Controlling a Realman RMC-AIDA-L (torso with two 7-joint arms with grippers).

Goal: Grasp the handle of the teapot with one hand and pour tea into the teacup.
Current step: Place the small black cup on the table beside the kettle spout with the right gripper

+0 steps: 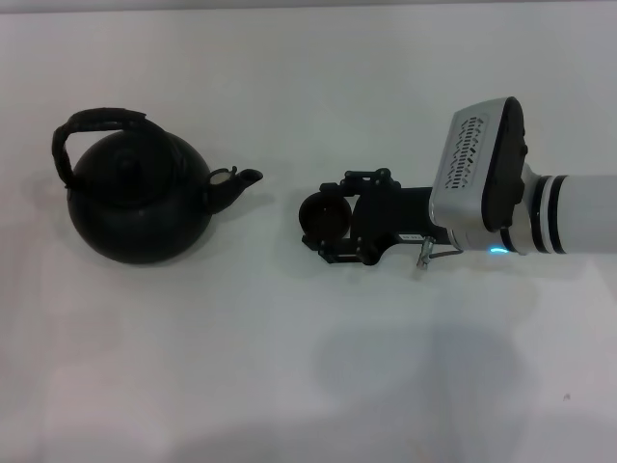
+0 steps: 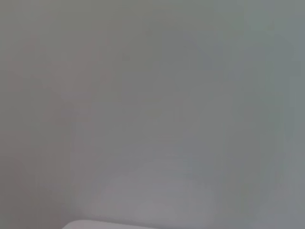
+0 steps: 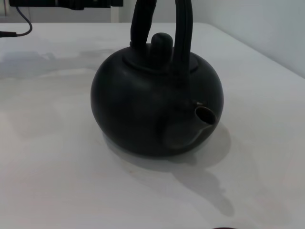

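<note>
Pouring has not begun: the teapot (image 1: 137, 201) sits on the white table (image 1: 289, 386) at the robot's left, its handle (image 1: 96, 121) ungrasped, spout toward the teacup (image 1: 326, 216) nearby. The right gripper (image 1: 333, 220) reaches in from the right with its jaws spread around the cup (whether they actually press it cannot be told). The left gripper is out of the head view but partly visible in the right wrist view.

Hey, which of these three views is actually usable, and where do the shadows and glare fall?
Head view: evenly lit, bright white table near washout, soft shadow below the right gripper. Left wrist view: a featureless grey blur, nothing recognisable. Right wrist view: sharp on the round black teapot, whose shadow falls in front of its spout, with a faint sheen on the tabletop behind.
</note>
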